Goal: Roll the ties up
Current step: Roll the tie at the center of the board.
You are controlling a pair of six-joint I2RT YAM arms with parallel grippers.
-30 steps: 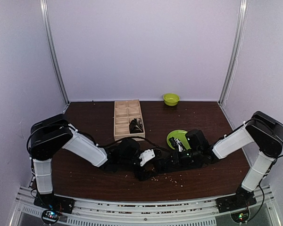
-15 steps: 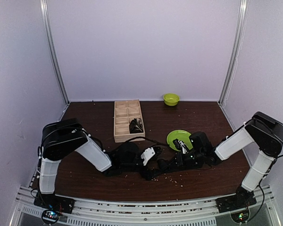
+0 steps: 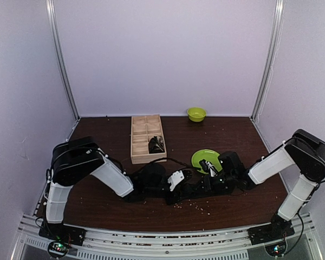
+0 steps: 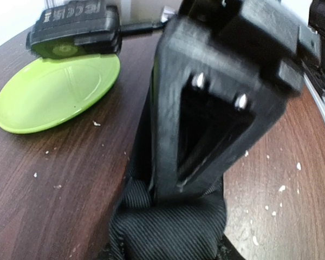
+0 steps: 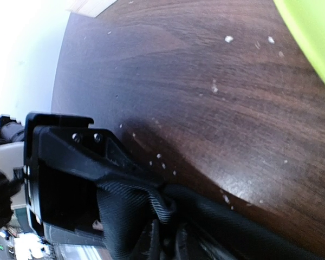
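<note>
One tie (image 4: 168, 227) touches left hand (image 3: 173, 196) and right hand (image 3: 190, 189).

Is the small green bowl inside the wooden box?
No, the small green bowl stands by the back wall, apart from the pale wooden box.

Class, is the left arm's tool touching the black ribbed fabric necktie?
Touching. The left wrist view shows the left tool pressed into the bunched black ribbed fabric necktie, with no gap.

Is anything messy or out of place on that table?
Yes: pale crumbs are scattered over the dark table, mostly near its front edge, around the black tie and beside the green plate. Nothing looks broken or tipped over.
</note>
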